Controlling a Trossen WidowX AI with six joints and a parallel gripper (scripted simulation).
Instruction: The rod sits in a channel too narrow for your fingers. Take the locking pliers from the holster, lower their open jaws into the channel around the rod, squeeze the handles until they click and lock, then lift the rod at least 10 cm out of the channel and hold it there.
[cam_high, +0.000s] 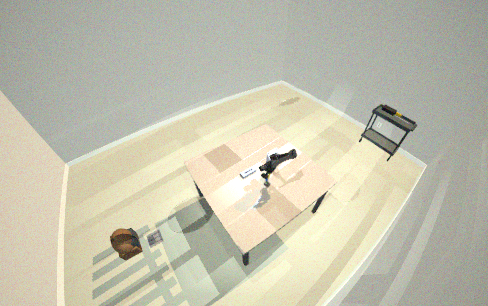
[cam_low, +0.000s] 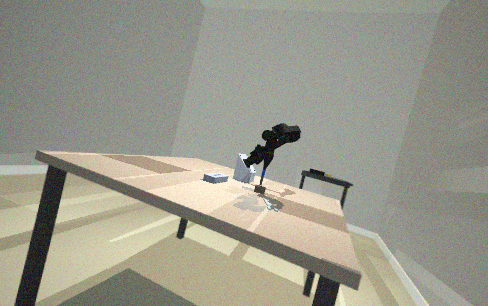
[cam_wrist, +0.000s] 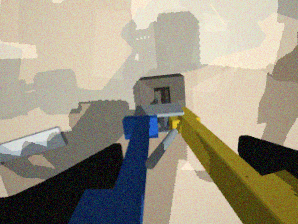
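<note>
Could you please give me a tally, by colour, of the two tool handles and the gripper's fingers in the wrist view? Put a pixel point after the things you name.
Blue handle (cam_wrist: 137, 165) (cam_low: 263, 172): 1
Yellow handle (cam_wrist: 225, 167): 1
Black fingers: 2
Total: 4
</note>
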